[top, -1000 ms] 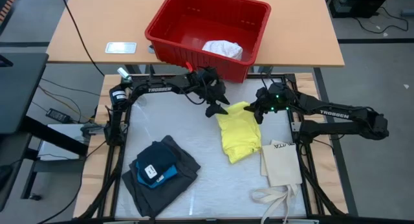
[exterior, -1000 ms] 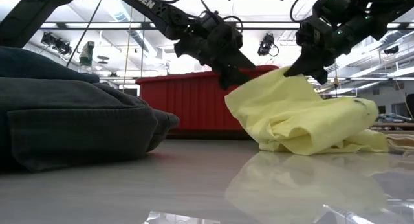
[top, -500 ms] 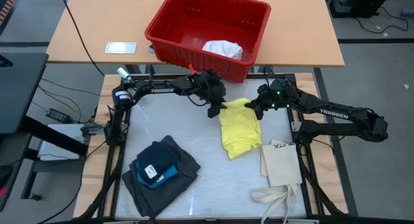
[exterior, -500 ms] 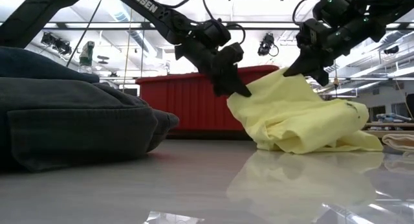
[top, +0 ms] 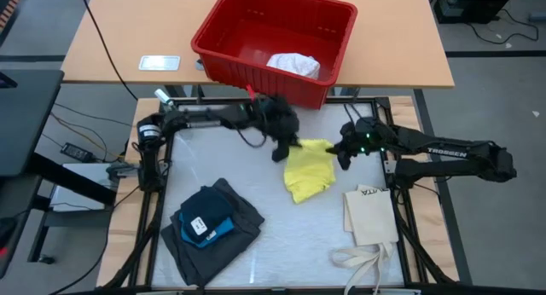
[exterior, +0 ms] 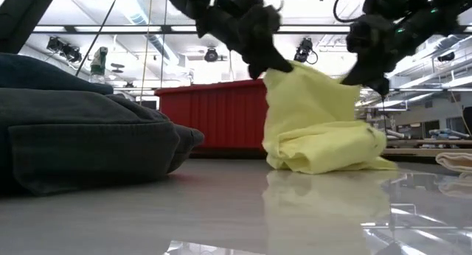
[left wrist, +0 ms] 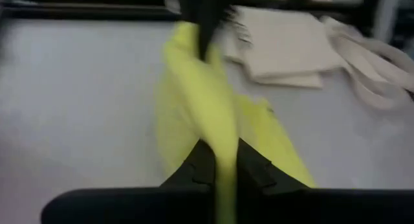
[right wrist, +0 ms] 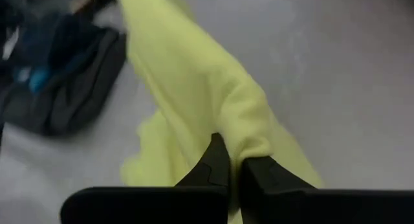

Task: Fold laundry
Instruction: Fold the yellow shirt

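At the centre of the high view, the left hand [top: 282, 147] and right hand [top: 344, 152] each pinch an upper corner of the soft yellow cloth garment [top: 308, 168], lifting it so it hangs, likely to spread flat on the pale surface [top: 256, 167]. Its lower part stays bunched, its shape unreadable.
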